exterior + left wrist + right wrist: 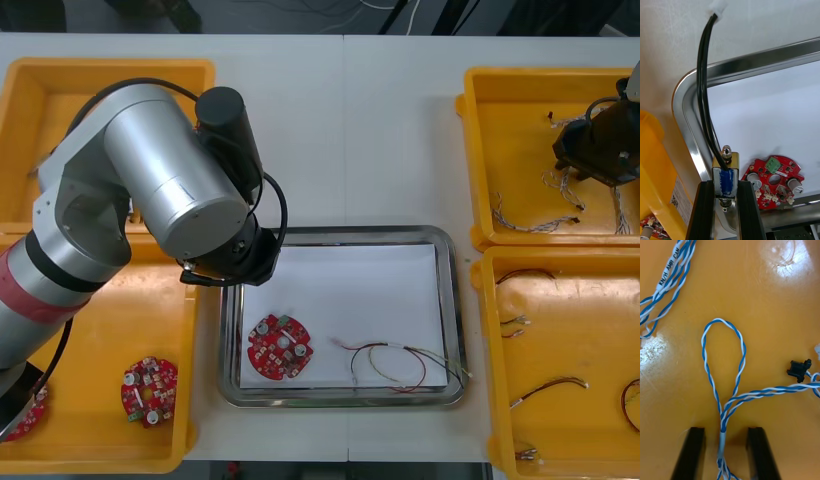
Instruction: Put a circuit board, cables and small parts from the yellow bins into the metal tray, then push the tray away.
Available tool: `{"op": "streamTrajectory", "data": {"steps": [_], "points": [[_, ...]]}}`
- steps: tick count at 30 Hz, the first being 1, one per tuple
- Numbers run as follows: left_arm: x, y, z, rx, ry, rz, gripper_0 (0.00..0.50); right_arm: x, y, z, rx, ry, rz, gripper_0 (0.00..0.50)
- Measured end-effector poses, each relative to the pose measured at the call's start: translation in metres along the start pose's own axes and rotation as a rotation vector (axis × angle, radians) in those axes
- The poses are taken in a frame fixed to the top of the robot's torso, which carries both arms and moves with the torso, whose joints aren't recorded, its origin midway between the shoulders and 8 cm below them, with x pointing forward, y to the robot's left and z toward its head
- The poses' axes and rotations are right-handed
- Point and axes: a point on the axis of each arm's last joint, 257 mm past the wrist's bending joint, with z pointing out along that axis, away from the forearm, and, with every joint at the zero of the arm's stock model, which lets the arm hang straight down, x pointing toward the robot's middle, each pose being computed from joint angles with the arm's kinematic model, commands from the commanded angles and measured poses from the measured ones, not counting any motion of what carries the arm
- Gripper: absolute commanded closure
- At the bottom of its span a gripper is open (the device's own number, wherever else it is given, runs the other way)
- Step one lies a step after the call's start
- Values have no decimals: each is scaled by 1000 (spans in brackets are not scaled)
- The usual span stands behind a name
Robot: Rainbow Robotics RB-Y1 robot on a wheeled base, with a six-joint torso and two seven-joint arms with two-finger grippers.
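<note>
While our left gripper (727,185) clamped a small metal part (725,168) at the shiny tray's rim (688,123), our spread right gripper (725,431) needed the twisted blue-white cable (718,320) centred.

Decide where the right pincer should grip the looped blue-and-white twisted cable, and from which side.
Grip the grey sleeve at the loop's neck, where the blue-and-white twisted cable's strands gather. Come straight down: it lies flat on the yellow bin's floor, between the right pincer's open fingers.
</note>
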Motion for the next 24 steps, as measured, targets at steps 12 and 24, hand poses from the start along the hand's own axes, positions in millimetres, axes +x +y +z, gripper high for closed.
{"op": "streamTrajectory", "data": {"steps": [12, 24], "points": [[2, -16, 39, -30, 14, 39, 500, -2, 2, -3, 0, -3, -5, 500], [7, -23, 53, -42, 8, 75, 500, -1, 21, -58, 11, 71, -75, 500]]}}
